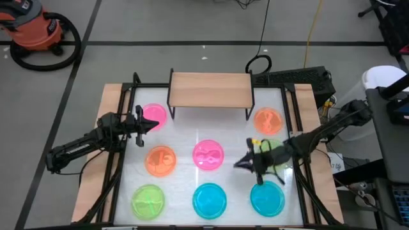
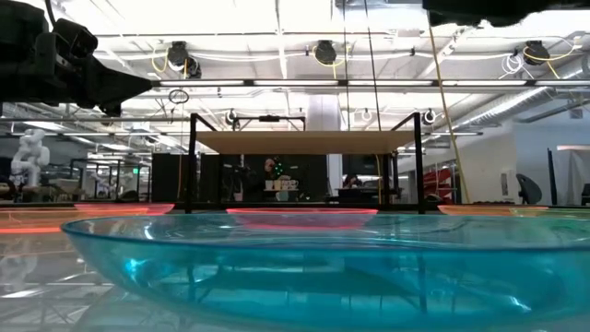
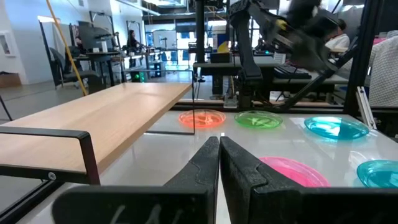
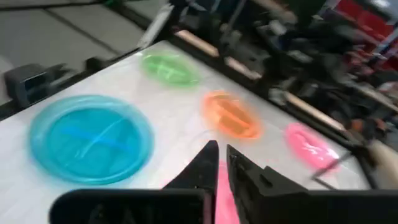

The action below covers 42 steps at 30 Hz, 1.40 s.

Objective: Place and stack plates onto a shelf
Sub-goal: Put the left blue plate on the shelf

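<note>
both grippers are closed on nothing: the left gripper (image 1: 152, 123) sits over the counter (image 1: 185, 137) beside the far-left pink plate (image 1: 155, 114), just off the shelf's left end, and the right gripper (image 1: 239, 164) hovers between the centre pink plate (image 1: 208, 155) and the green plate (image 1: 276, 152) on the right. the shelf (image 1: 209, 89) is bare and all eight plates lie on the counter, so by my reading no plate is stacked yet (this is the approach to a first pick). next, a gripper would need to spread, drop to a rim and pinch it. only the high view shows the whole layout; the low view shows the shelf's empty underside behind a cyan plate (image 2: 350, 267); the wrist views show the left fingers touching and just a slight gap between the right ones.
</note>
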### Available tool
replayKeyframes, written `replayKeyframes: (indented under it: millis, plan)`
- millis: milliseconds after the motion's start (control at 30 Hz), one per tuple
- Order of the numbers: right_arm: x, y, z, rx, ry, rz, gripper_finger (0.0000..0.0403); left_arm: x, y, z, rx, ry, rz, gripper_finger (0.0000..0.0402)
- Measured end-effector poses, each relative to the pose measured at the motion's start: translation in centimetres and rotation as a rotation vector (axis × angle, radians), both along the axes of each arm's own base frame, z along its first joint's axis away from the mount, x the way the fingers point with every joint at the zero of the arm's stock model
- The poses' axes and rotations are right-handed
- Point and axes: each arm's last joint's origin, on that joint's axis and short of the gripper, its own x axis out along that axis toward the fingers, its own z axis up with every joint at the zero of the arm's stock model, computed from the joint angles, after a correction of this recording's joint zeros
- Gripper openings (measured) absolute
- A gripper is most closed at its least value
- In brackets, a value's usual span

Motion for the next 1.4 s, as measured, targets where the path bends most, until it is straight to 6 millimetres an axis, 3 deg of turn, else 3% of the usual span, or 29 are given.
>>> replayKeyframes:
  millis: [200, 433, 667, 900, 1233, 1400]
  plan:
    - [1.2, 3.4, -2.9, 0.05, 0.037, 0.129, 0.009, 0.0, 0.0, 0.0, 0.0, 0.0, -0.001, 0.0021]
    - [2.8, 5.1, -7.7, 0.056, 0.156, 0.116, 0.0172, 0.0, 0.0, 0.0, 0.0, 0.0, 0.0, 0.0021]
    - [5.3, 8.4, -10.1, -0.217, 0.207, 0.236, 0.0214, 0.0, 0.0, 0.0, 0.0, 0.0, 0.0, 0.0021]
    - [5.3, 9.9, -9.9, -0.409, 0.193, 0.195, 0.022, 0.0, 0.0, 0.0, 0.0, 0.0, 0.0, 0.0021]
    - [4.0, 11.3, -10.0, -0.363, 0.211, 0.226, 0.0218, 0.0, 0.0, 0.0, 0.0, 0.0, -0.001, 0.0021]
    - [4.4, 12.7, -10.1, -0.372, 0.208, 0.255, 0.0218, 0.0, 0.0, 0.0, 0.0, 0.0, 0.0, 0.0021]
